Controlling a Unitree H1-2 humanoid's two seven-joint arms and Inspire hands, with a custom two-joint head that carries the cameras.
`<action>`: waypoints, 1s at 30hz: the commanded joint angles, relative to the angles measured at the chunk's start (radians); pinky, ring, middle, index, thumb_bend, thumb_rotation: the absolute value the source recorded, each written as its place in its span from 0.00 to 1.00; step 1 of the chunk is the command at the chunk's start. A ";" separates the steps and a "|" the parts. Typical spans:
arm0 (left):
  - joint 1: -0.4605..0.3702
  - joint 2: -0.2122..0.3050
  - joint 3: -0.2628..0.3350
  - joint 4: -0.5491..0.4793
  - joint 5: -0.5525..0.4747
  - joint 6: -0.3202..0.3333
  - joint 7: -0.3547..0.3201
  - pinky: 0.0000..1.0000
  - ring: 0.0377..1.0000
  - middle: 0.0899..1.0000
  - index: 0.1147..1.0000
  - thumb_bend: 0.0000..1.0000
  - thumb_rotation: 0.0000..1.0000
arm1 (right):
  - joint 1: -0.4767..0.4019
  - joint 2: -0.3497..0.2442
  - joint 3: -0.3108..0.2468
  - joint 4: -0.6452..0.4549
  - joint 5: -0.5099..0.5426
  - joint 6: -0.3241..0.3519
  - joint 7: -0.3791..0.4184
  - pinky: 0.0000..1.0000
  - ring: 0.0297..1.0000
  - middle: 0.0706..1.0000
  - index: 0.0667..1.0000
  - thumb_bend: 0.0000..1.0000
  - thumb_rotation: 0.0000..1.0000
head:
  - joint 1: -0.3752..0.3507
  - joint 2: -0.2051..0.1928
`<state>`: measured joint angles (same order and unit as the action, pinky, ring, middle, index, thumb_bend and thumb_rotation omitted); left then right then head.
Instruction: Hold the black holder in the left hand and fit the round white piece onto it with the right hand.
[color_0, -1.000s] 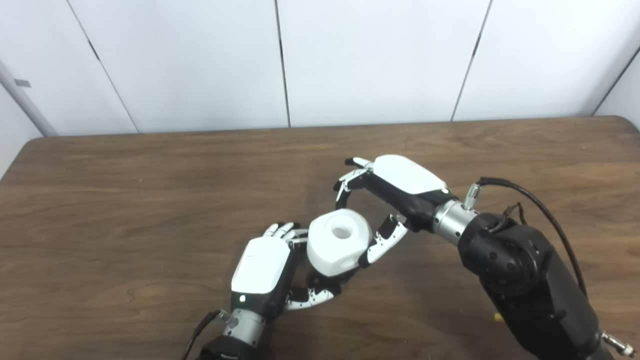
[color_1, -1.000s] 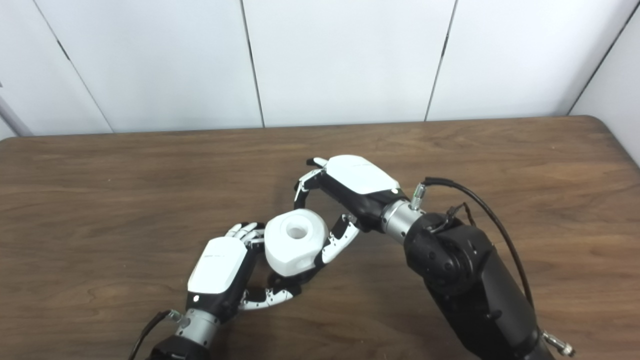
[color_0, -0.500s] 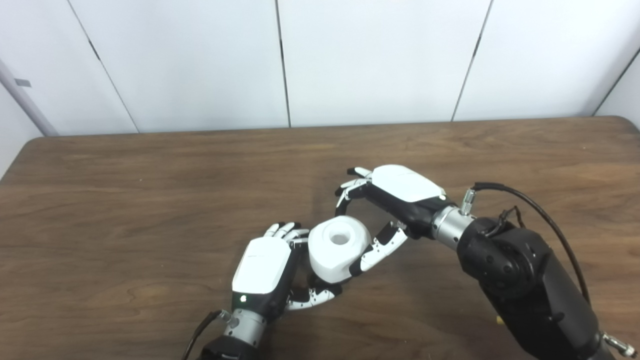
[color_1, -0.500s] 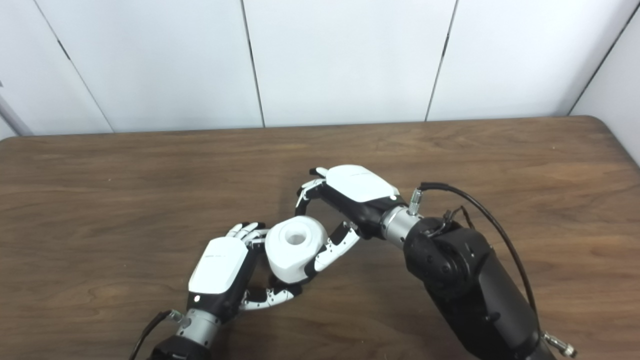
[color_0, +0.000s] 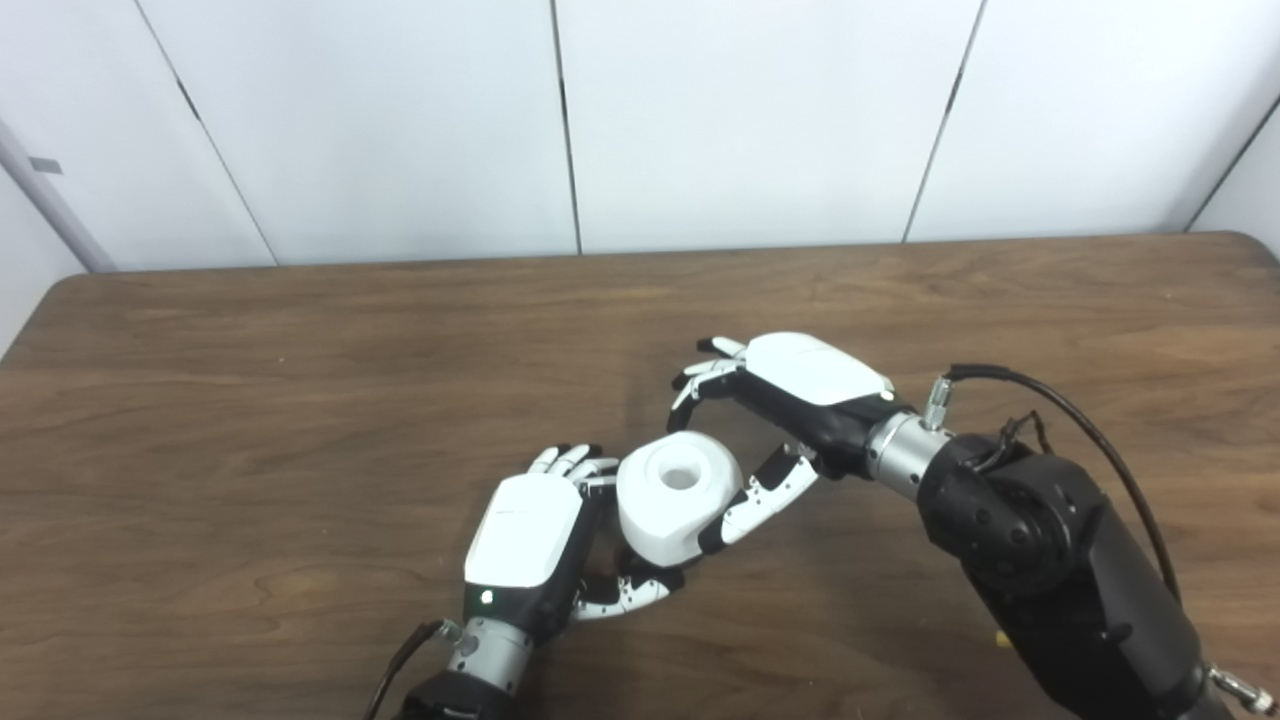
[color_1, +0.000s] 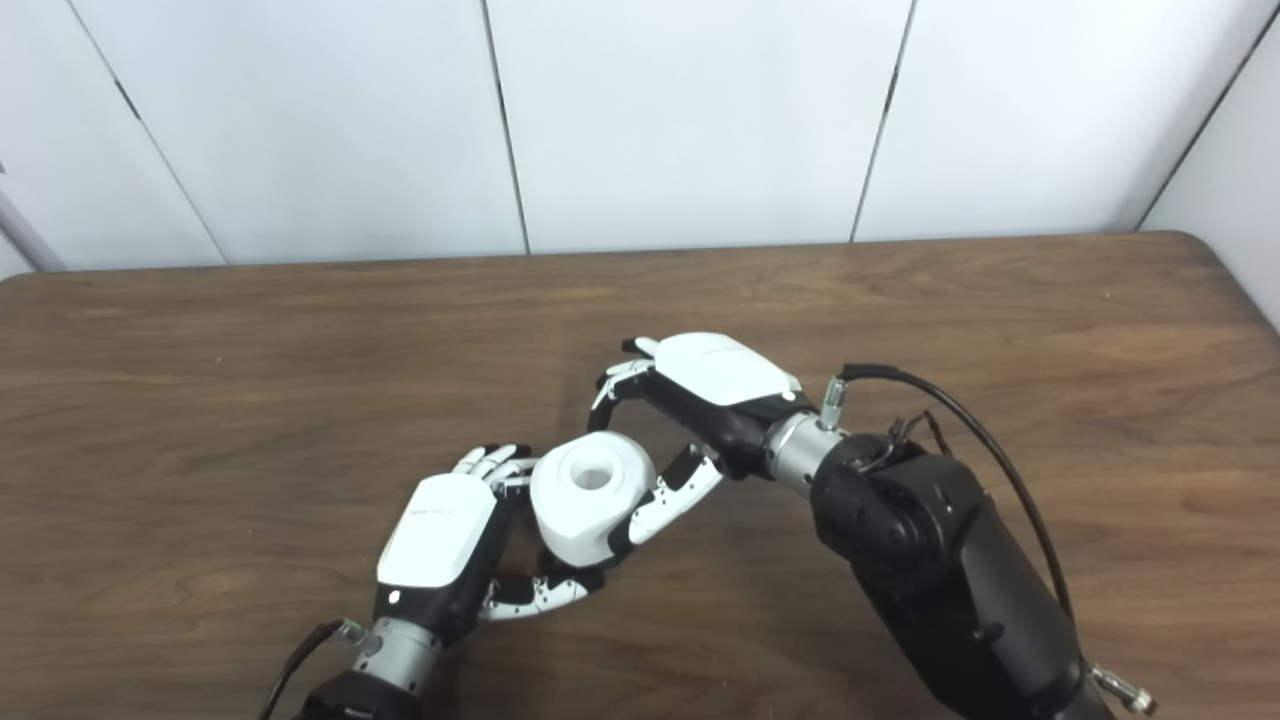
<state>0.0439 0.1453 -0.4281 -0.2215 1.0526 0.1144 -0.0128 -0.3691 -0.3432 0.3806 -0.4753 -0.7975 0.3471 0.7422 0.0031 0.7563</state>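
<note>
The round white piece (color_0: 678, 494), with a hole in its top face, is sitting low over the wooden table (color_0: 250, 400), between the two hands. The right hand (color_0: 775, 415) has its thumb against the piece's right side, its other fingers (color_0: 697, 378) open beyond the far side. The left hand (color_0: 545, 535) is closing around something beneath the piece, probably the black holder, though that is almost wholly hidden.

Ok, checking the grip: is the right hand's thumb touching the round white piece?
Touching. In the left eye view the right hand lays its thumb against the lower right side of the round white piece, with no gap showing.
</note>
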 joint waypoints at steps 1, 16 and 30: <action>-0.005 0.003 -0.014 0.005 0.017 -0.002 -0.023 0.92 0.88 0.77 0.42 0.52 0.05 | -0.034 -0.012 -0.020 -0.027 0.002 0.001 0.000 0.96 1.00 0.88 0.71 1.00 0.42 | 0.001 0.001; -0.006 0.007 -0.007 0.011 0.005 -0.009 -0.010 0.91 0.87 0.76 0.42 0.52 0.05 | -0.025 -0.067 -0.078 -0.117 0.031 0.060 0.074 0.94 1.00 0.95 0.81 1.00 0.44 | -0.007 -0.003; -0.006 0.003 0.010 0.012 -0.003 0.000 -0.010 0.92 0.88 0.76 0.42 0.52 0.05 | 0.015 -0.092 -0.142 -0.146 0.068 0.095 0.084 0.97 1.00 0.95 0.81 1.00 0.43 | -0.011 -0.009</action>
<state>0.0435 0.1472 -0.4176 -0.2177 1.0480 0.1084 -0.0082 -0.3297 -0.4303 0.2551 -0.5932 -0.7350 0.4411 0.8559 -0.0077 0.7470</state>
